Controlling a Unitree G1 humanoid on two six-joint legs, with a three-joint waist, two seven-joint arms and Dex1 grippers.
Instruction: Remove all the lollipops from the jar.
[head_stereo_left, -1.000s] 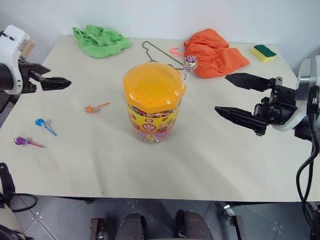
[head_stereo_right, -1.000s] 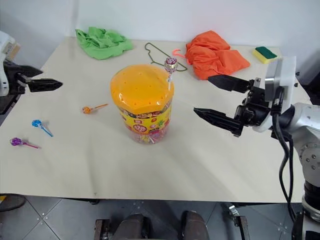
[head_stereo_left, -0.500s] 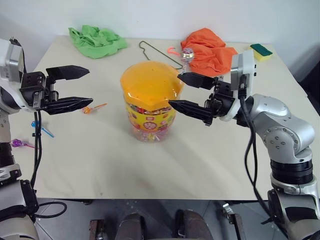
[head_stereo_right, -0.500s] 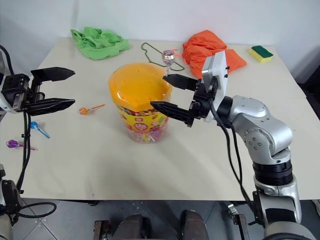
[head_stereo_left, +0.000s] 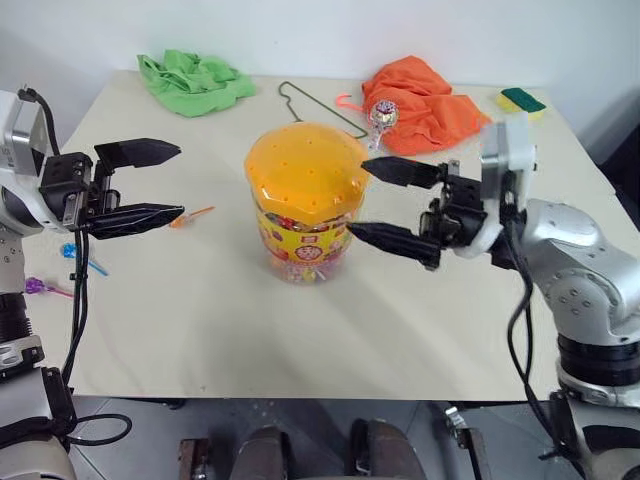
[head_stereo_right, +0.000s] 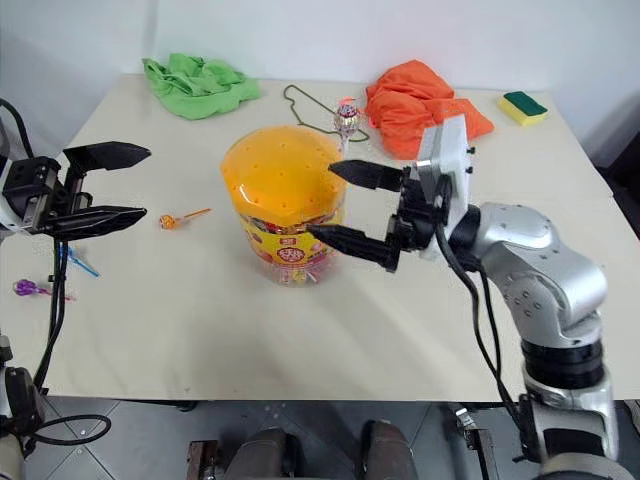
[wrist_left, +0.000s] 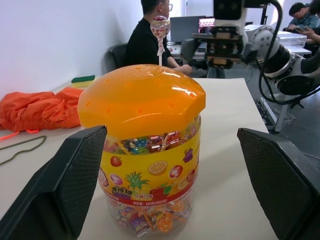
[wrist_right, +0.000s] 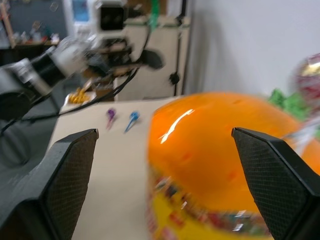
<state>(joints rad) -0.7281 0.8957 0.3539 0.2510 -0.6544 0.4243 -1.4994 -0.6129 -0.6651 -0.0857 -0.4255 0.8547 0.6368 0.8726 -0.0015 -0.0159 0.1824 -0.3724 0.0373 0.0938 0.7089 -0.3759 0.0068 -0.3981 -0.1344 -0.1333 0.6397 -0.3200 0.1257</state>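
Glossy translucent plastic jar (head_stereo_left: 305, 205) lid

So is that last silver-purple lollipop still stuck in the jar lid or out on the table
In the lid. The silver-purple lollipop stands upright, its stick planted in the jar's orange lid.

My fingers (head_stereo_left: 150, 152) black. Jar (head_stereo_left: 306, 215) clear, orange dotted lid, yellow-red label. Lollipops: 1 silver-purple (head_stereo_left: 381, 113), 1 orange (head_stereo_left: 180, 220), 1 blue (head_stereo_left: 70, 250), 1 purple (head_stereo_left: 37, 287). Cloths green (head_stereo_left: 194, 80), orange (head_stereo_left: 425, 103).
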